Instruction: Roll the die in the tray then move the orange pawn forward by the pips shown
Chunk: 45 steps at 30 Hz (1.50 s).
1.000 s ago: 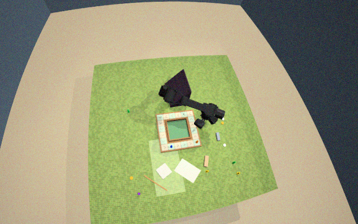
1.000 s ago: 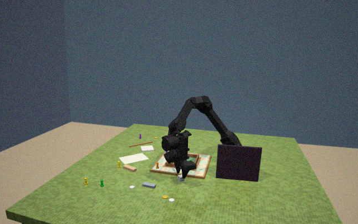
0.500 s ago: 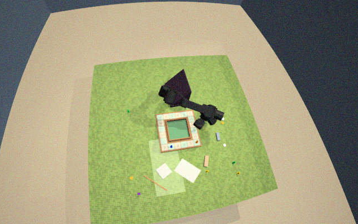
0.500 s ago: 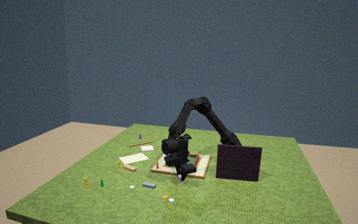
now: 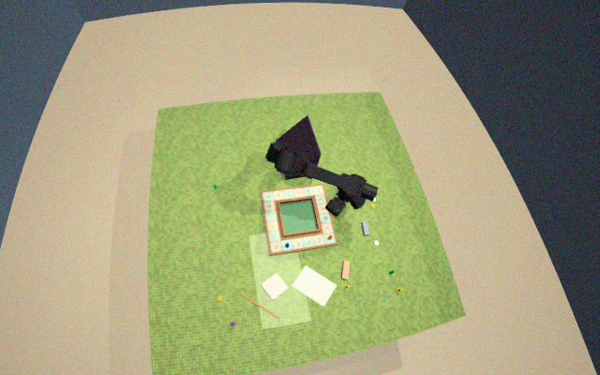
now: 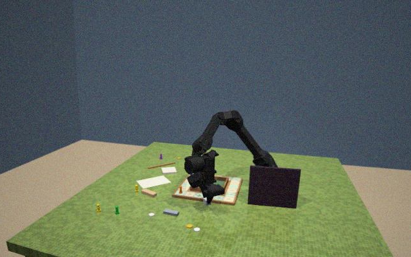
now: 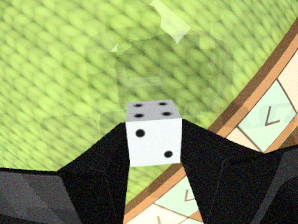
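My gripper (image 6: pixel 207 201) (image 7: pixel 152 128) is shut on the white die (image 7: pixel 154 142), with one black finger on each side. The wrist view shows two pips on its larger visible face and four on its narrow far face. The die is low beside the board's outer edge; whether it touches the mat is unclear. The board (image 5: pixel 273 226) (image 6: pixel 234 190) has arrowed squares around a sunken green tray (image 5: pixel 297 217), which holds nothing visible. The orange pawn (image 5: pixel 330 237) (image 6: pixel 180 189) stands on a corner square. The blue pawn (image 5: pixel 287 245) stands on the same side, near the other corner.
A grey block (image 5: pixel 366 229) (image 6: pixel 171 212), a tan block (image 5: pixel 346 270) (image 6: pixel 149 193) and loose discs lie outside the board. Yellow, green and purple pawns stand around it. White sheets (image 5: pixel 314 285) (image 6: pixel 153 182) and a thin stick (image 5: pixel 261 307) (image 6: pixel 161 165) lie farther off. A dark panel (image 6: pixel 273 187) stands by the arm's base.
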Each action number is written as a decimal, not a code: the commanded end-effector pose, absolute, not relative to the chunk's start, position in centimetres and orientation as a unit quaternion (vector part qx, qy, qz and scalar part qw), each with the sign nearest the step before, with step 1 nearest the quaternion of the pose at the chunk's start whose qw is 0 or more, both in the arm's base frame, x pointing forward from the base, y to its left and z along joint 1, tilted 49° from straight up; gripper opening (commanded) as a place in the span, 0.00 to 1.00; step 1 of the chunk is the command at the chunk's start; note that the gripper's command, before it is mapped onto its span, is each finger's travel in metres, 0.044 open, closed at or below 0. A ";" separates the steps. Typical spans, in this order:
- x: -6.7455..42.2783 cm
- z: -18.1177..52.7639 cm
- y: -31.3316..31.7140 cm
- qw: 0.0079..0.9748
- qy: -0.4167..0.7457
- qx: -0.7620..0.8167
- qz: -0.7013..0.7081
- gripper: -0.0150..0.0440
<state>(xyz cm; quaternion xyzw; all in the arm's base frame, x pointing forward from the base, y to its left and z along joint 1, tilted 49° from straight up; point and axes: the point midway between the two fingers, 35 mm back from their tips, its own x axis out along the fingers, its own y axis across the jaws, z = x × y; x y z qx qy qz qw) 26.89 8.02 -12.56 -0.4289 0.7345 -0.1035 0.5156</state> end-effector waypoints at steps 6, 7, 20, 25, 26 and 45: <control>27.8 -9.9 12.0 0.519 0.733 -0.428 -0.101 0.25; 27.9 -9.5 12.4 0.519 0.733 -0.428 -0.101 0.25; 28.0 -6.0 16.3 0.518 0.734 -0.428 -0.102 0.25; 28.5 -4.6 14.9 0.501 0.737 -0.448 -0.069 0.25; 28.6 -4.3 14.4 0.496 0.738 -0.454 -0.060 0.25; 29.2 2.3 5.7 0.382 0.732 -0.554 0.107 0.25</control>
